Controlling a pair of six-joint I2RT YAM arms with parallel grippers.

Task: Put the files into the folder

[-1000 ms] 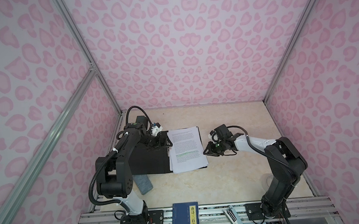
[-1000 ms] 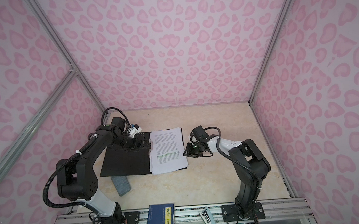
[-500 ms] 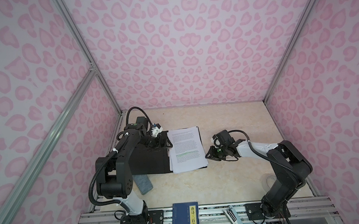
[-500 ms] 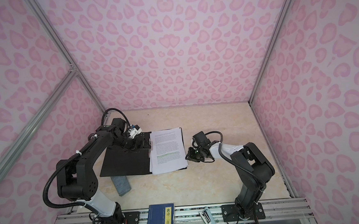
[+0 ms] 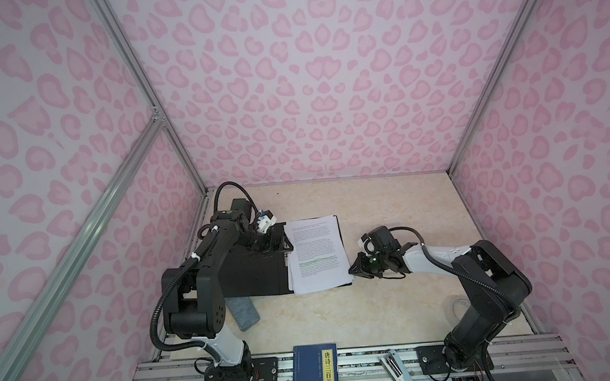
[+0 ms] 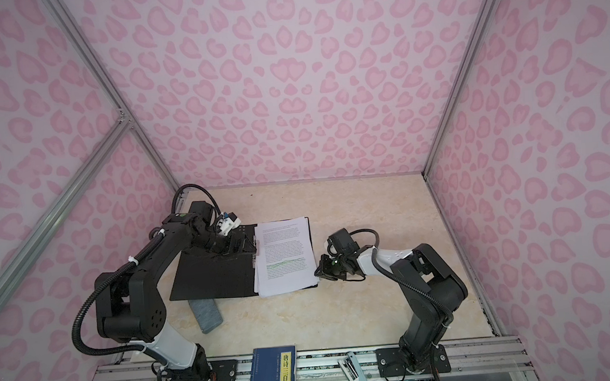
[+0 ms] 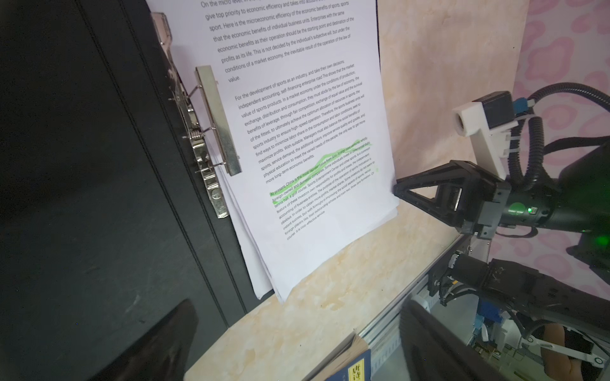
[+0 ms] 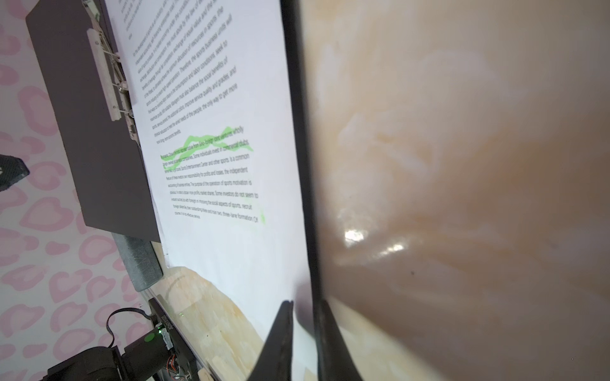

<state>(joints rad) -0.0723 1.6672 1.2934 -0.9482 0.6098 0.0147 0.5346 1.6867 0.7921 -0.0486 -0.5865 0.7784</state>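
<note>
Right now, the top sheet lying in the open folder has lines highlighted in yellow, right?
No, the highlighting is green, not yellow; the left wrist view shows it clearly. The files do lie in the open folder.

The files (image 5: 316,256) are white with green-highlighted black text, the folder (image 5: 254,278) black, the walls (image 5: 326,88) pink-blotched.

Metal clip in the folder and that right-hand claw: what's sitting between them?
The files, a stack of printed sheets, fill the stretch from the metal clip to the right gripper; the left wrist view shows it.
</note>
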